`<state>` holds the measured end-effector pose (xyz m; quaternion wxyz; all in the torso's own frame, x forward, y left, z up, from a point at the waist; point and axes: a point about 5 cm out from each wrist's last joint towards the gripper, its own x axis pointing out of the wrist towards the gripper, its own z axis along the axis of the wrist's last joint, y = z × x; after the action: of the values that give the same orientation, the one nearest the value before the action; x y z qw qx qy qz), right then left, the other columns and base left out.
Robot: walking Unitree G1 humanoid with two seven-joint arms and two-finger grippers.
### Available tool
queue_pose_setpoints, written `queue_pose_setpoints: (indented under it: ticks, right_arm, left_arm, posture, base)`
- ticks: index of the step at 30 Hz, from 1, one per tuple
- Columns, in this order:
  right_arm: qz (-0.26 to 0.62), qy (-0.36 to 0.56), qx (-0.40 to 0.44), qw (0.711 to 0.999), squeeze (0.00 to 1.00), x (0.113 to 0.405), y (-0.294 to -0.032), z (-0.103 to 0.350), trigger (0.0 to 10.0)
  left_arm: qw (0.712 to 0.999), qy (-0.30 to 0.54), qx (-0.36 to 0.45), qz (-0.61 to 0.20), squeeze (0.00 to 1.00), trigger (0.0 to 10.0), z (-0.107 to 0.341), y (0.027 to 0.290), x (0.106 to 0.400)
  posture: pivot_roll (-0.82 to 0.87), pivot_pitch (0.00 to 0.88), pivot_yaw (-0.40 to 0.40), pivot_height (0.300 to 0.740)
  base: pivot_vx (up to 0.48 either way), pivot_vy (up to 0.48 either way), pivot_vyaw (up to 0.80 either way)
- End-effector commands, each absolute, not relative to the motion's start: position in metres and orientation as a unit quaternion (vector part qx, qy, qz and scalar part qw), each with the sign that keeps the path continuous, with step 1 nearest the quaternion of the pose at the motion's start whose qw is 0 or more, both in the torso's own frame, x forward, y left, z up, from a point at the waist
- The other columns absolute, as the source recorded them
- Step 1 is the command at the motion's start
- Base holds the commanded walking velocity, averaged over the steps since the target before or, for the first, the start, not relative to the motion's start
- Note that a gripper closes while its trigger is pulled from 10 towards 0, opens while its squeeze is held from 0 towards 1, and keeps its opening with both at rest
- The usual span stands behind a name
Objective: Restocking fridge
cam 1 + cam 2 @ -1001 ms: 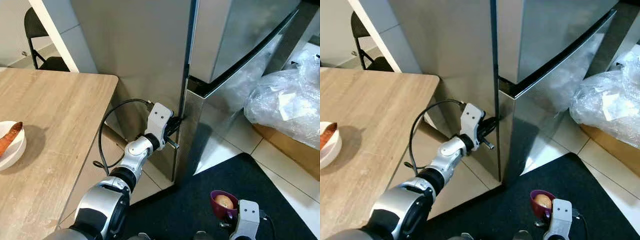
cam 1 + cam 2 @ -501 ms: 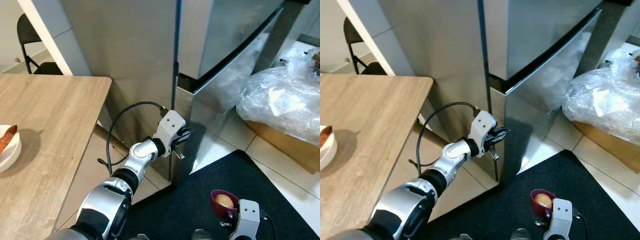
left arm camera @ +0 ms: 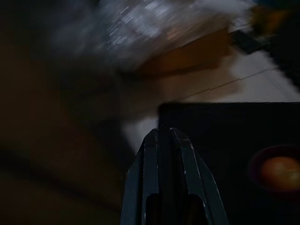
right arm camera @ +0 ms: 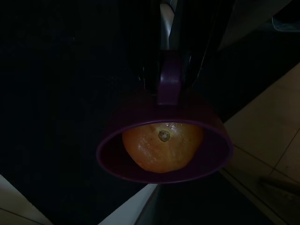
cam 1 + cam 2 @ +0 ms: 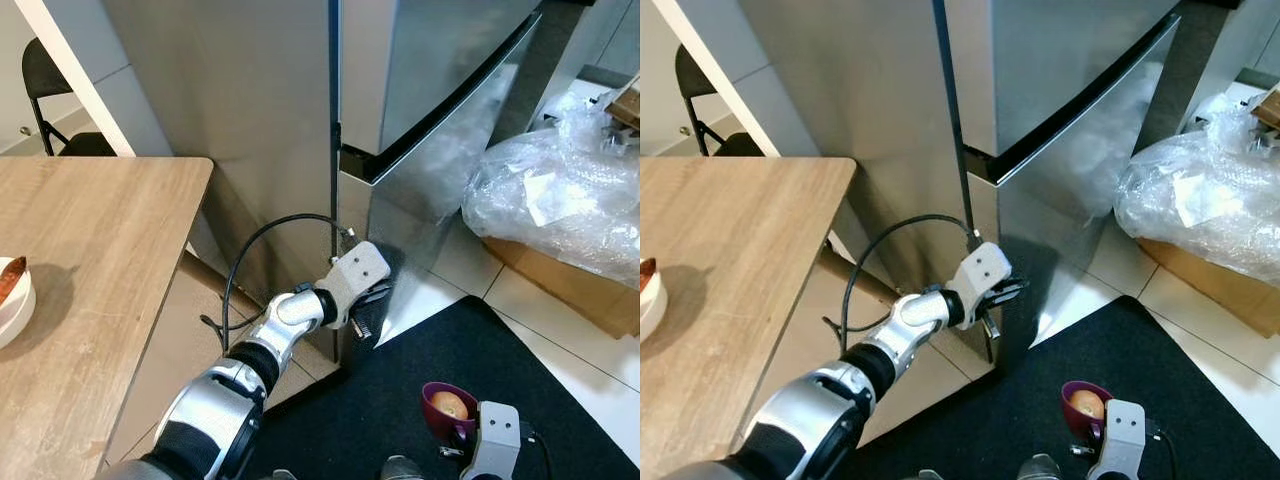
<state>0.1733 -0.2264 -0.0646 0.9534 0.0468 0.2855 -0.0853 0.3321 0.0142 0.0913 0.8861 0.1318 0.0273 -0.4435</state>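
The steel fridge (image 5: 430,90) stands ahead with its upper and lower doors (image 5: 405,205) closed. My left gripper (image 5: 372,298) hangs by the lower door's left front corner, at about table height. Its fingers (image 3: 161,154) lie pressed together with nothing between them. My right gripper (image 5: 466,428) is low at the front right, shut on the handle of a purple cup (image 5: 445,410). An orange (image 4: 163,145) lies in the purple cup (image 4: 140,164), held over the black mat (image 5: 500,350).
A wooden table (image 5: 100,250) stands at the left with a white bowl (image 5: 8,305) at its edge. A black chair (image 5: 50,90) is behind it. At the right, a plastic-wrapped bundle (image 5: 560,190) rests on a cardboard box (image 5: 560,290). Pale tiles border the mat.
My left gripper has dropped down the lower door's left edge a little. The camera has shifted. The right gripper still holds the cup in the same place.
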Motion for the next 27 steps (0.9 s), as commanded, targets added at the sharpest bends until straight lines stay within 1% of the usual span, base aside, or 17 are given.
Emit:
queue_pose_setpoints:
  ticks: [1,4,6,8,10,11,13,14,17,19,21,22,24,27]
  right_arm:
    - [-0.082,0.286,0.046,0.954,0.0,0.17,-0.226,-0.066,10.0]
    - [-0.079,0.287,0.042,0.954,0.0,0.171,-0.228,-0.065,10.0]
    - [-0.075,0.286,0.038,0.954,0.0,0.173,-0.23,-0.063,10.0]
    - [-0.072,0.286,0.035,0.955,0.0,0.175,-0.231,-0.063,10.0]
    - [-0.069,0.285,0.032,0.955,0.0,0.176,-0.233,-0.061,10.0]
    - [-0.062,0.285,0.026,0.956,0.0,0.181,-0.235,-0.059,10.0]
    - [-0.059,0.285,0.024,0.956,0.0,0.182,-0.236,-0.058,10.0]
    - [-0.056,0.285,0.022,0.957,0.0,0.184,-0.237,-0.058,10.0]
    - [-0.048,0.285,0.017,0.957,0.0,0.188,-0.236,-0.056,10.0]
    - [-0.047,0.285,0.016,0.957,0.0,0.188,-0.236,-0.056,10.0]
    - [-0.045,0.284,0.017,0.958,0.0,0.191,-0.235,-0.055,10.0]
    - [-0.045,0.284,0.017,0.958,0.0,0.191,-0.235,-0.055,10.0]
    - [-0.041,0.283,0.018,0.958,0.0,0.193,-0.232,-0.055,10.0]
    - [-0.036,0.285,0.018,0.958,0.0,0.193,-0.229,-0.056,10.0]
  left_arm:
    - [0.905,0.053,0.105,-0.408,0.0,10.0,0.078,0.023,0.328]
    - [0.915,0.051,0.094,-0.389,0.0,10.0,0.078,0.031,0.331]
    - [0.925,0.039,0.077,-0.369,0.0,10.0,0.08,0.04,0.333]
    - [0.93,0.033,0.07,-0.359,0.0,10.0,0.081,0.045,0.334]
    - [0.934,0.028,0.066,-0.35,0.0,10.0,0.081,0.048,0.335]
    - [0.943,0.014,0.057,-0.328,0.0,10.0,0.081,0.056,0.333]
    - [0.946,0.009,0.052,-0.32,0.0,10.0,0.08,0.058,0.332]
    - [0.949,0.005,0.047,-0.312,0.0,10.0,0.079,0.06,0.331]
    - [0.963,0.012,-0.004,-0.268,0.0,10.0,0.072,0.071,0.327]
    - [0.966,0.016,-0.015,-0.259,0.0,10.0,0.07,0.074,0.327]
    - [0.979,0.047,-0.033,-0.195,0.0,10.0,0.053,0.093,0.32]
    - [0.979,0.047,-0.033,-0.195,0.0,10.0,0.053,0.093,0.32]
    - [0.986,0.065,-0.022,-0.154,0.0,10.0,0.039,0.109,0.31]
    - [0.987,0.061,-0.015,-0.151,0.0,10.0,0.038,0.112,0.307]
  posture:
    - [-0.24,0.205,0.081,0.74]
    - [-0.24,0.204,0.075,0.74]
    - [-0.23,0.198,0.043,0.74]
    - [-0.23,0.198,0.043,0.74]
    - [-0.23,0.196,0.028,0.74]
    - [-0.22,0.191,0.006,0.74]
    - [-0.22,0.191,0.006,0.74]
    - [-0.22,0.186,-0.007,0.74]
    - [-0.22,0.179,-0.012,0.74]
    - [-0.22,0.175,-0.012,0.74]
    - [-0.21,0.17,-0.013,0.74]
    - [-0.21,0.17,-0.013,0.74]
    - [-0.19,0.173,-0.021,0.74]
    - [-0.19,0.174,-0.025,0.74]
  base:
    - [0.0,0.0,0.0]
    - [0.0,0.0,0.0]
    - [0.0,0.0,0.0]
    - [0.0,0.0,0.0]
    - [0.0,0.0,0.0]
    - [0.0,0.0,0.0]
    - [0.0,0.0,0.0]
    - [0.0,0.0,0.0]
    - [0.0,0.0,0.0]
    - [0.0,0.0,0.0]
    - [0.0,0.0,0.0]
    - [0.0,0.0,0.0]
    - [0.0,0.0,0.0]
    - [0.0,0.0,0.0]
